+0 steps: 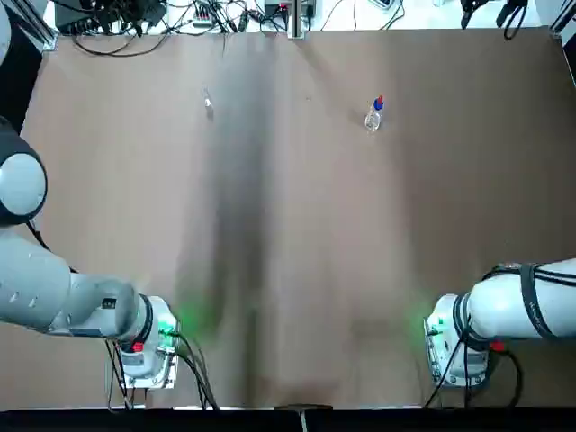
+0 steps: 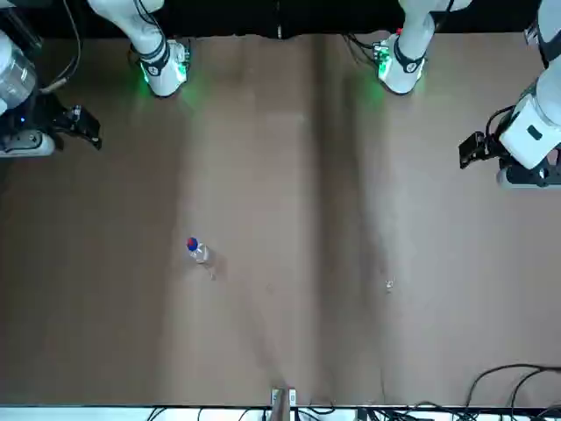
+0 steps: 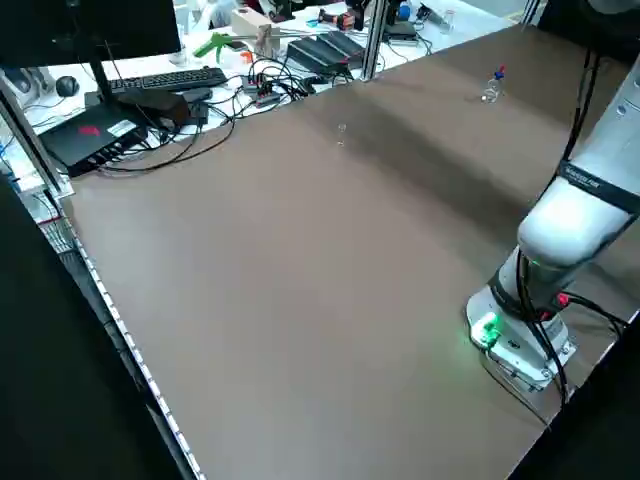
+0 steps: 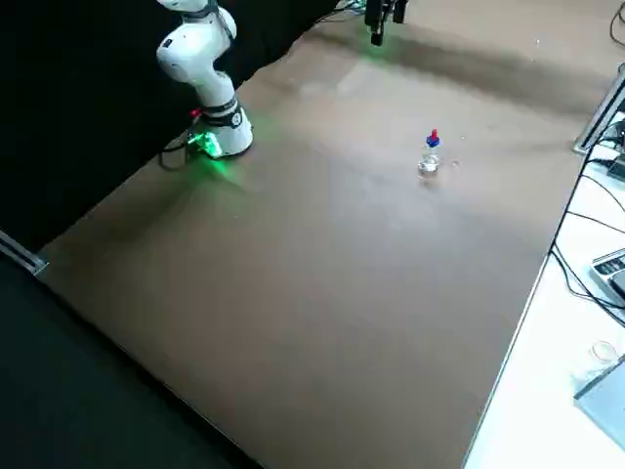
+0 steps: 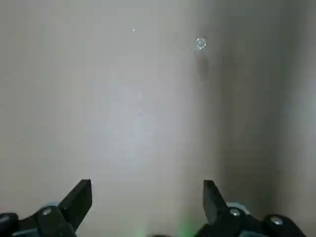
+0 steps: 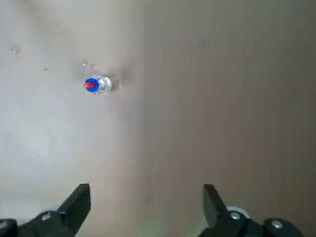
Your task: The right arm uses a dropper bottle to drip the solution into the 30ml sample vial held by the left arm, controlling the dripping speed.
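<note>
**A:** Looking at the top view, the dropper bottle (image 1: 374, 114) stands upright on the far half of the tabletop (image 1: 297, 270), on the right arm's (image 1: 522, 301) side. The 30ml sample vial (image 1: 208, 101) sits far out on the left arm's (image 1: 54, 292) side. Each arm is nearer its own item, and the two are well apart.

**B:** Yep, and the wrist views add what the overhead hides. The right gripper (image 6: 146, 200) has its jaws spread wide and empty, with the bottle ahead of them and off to one side. Same for the left gripper (image 5: 146, 197): jaws spread, the vial's round mouth facing the camera, so it's upright too.

**A:** So I'd guess both need a long forward reach first.
</note>
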`<action>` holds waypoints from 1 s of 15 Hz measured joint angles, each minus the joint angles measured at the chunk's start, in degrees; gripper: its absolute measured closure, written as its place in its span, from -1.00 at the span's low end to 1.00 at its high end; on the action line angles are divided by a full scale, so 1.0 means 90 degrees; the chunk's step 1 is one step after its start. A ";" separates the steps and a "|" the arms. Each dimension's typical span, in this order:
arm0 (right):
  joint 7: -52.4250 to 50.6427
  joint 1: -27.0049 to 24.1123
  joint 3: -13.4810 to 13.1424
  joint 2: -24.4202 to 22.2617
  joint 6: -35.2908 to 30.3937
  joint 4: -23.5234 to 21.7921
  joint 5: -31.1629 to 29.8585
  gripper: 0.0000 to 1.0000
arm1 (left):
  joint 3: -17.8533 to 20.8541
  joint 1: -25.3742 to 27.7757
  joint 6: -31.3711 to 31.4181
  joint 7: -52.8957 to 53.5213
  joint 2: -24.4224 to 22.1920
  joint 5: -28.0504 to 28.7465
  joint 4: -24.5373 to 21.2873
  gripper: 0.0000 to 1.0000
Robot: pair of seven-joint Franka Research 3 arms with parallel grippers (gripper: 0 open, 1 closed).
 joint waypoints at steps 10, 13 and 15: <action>0.0003 0.0066 0.0066 0.0017 0.0028 -0.0010 0.0128 -1.00 | -0.0013 -0.0034 0.0426 0.0389 0.0348 -0.0040 -0.0010 -0.98; 0.0028 0.0264 0.0103 0.0268 0.0376 -0.0038 0.0248 -1.00 | 0.0025 0.0069 0.0728 0.1589 0.0658 -0.0042 -0.0009 -0.98; 0.0028 0.0369 0.0105 0.0662 0.0760 -0.0083 0.0269 -0.99 | 0.0031 0.0219 0.1002 0.2358 0.0861 -0.0048 -0.0010 -0.98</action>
